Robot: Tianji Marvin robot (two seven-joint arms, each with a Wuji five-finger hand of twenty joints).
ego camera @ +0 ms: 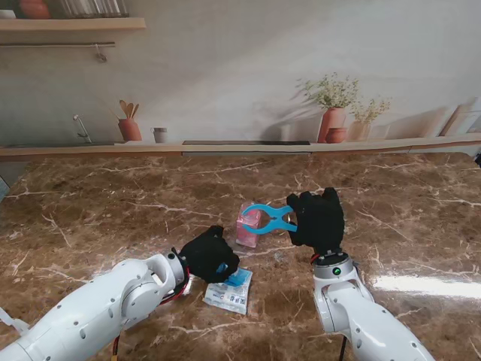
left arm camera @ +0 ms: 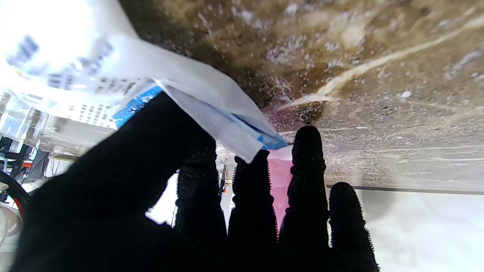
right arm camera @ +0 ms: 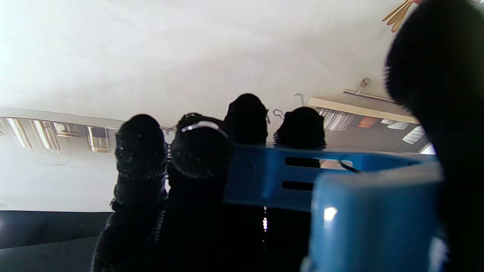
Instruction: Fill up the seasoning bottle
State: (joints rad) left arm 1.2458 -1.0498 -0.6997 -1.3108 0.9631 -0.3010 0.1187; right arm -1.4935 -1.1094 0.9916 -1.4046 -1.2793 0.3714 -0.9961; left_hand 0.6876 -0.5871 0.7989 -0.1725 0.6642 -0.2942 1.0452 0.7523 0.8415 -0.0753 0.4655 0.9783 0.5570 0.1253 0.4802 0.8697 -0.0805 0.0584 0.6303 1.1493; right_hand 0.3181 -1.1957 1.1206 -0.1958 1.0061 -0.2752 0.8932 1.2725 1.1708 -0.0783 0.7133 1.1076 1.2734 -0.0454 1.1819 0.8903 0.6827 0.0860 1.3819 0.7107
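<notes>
Marble countertop (ego camera: 90,210) carries the work of a two-armed robot as it prepares to fill a seasoning bottle. At left, the left hand (ego camera: 208,254), gloved in black, rests low on the stone with its thumb and fingers still part open around one end of a white and blue seasoning packet (ego camera: 230,292); the rest of the packet lies flat on the table, just nearer to me than the hand. The left wrist view shows the packet (left arm camera: 204,102) not yet gripped between the thumb and the forefinger, the other fingers (left arm camera: 308,166) standing straight and a little apart, a pose that appears meant to steady or lift the pouch by its edge.

At centre stands the pink seasoning bottle (ego camera: 249,226), upright on the table between the two hands and slightly farther from me than the packet. A blue clip (ego camera: 269,218), shaped like a large clothes-peg, hovers with its jaws open just beside the bottle's top; whether it touches the bottle cannot be told.

At right, the right hand (ego camera: 319,219) has its fingers pressed together around the clip's handles, squeezing them so the jaws gape. The right wrist view confirms it: two fingers (right arm camera: 140,151) wrap the far handle of the clip (right arm camera: 340,196), the thumb the near one. The clip probably came off the packet, which would now be ready for pouring.
</notes>
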